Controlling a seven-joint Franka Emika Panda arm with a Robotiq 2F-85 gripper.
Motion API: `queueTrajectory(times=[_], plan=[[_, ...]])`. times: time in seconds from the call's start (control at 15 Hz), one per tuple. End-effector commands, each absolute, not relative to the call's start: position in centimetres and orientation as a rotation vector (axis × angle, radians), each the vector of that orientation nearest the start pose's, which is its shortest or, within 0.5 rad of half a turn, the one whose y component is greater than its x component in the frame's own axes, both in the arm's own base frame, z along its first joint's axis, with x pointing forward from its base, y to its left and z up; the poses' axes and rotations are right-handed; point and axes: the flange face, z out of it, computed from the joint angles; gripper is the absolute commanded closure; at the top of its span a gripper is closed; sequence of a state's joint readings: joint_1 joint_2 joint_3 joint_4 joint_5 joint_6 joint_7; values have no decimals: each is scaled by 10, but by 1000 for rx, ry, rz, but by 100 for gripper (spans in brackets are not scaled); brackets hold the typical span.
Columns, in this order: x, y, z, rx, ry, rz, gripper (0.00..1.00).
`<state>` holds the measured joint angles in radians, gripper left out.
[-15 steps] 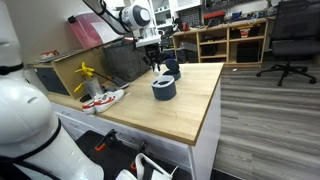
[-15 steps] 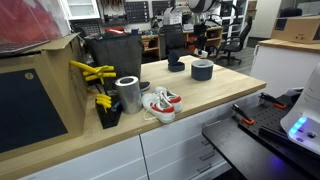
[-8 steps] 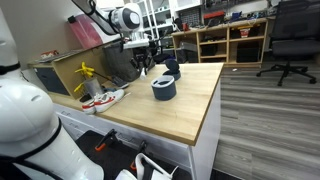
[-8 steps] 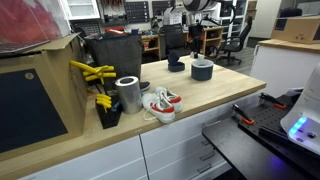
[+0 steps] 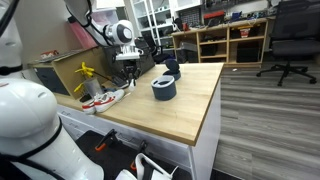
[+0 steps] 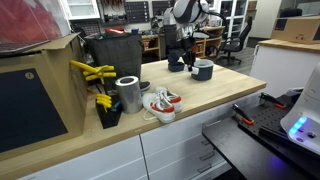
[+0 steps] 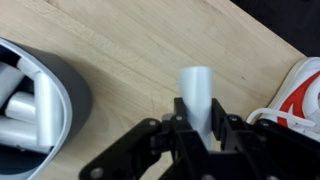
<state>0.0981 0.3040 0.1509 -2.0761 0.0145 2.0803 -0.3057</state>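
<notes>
Exterior view: stands high, past a corner of the wooden table (image 5: 175, 115). It looks down and across the table toward the shelves, from fairly far away.
Exterior view: stands low, at the table (image 6: 205, 95) edge near the shoes (image 6: 160, 102). It looks along the top toward the office chairs.
Wrist view: sits just above the gripper (image 7: 196, 125) and looks straight down at the table top, very near. The white tube (image 7: 196, 95) fills the middle.
Shared by both exterior views: the table, the shoes (image 5: 102, 99) and the grey pot (image 5: 164, 88).
Shared with the wrist view: the pot's rim on one side and a shoe on the other.
</notes>
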Motion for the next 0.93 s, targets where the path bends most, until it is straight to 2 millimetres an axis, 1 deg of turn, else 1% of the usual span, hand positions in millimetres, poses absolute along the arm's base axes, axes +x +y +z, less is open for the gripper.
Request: queueTrajectory(times=[0.0, 0.27, 0.53, 0.67, 0.8, 0.87], plan=[[521, 137, 242, -2934, -819, 523, 93], [506, 129, 210, -2932, -828, 581, 93], [495, 129, 183, -2962, -838, 526, 93], [491, 130, 173, -2974, -835, 512, 93], [488, 130, 167, -2982, -834, 506, 93], [488, 130, 166, -2980, -835, 509, 76]])
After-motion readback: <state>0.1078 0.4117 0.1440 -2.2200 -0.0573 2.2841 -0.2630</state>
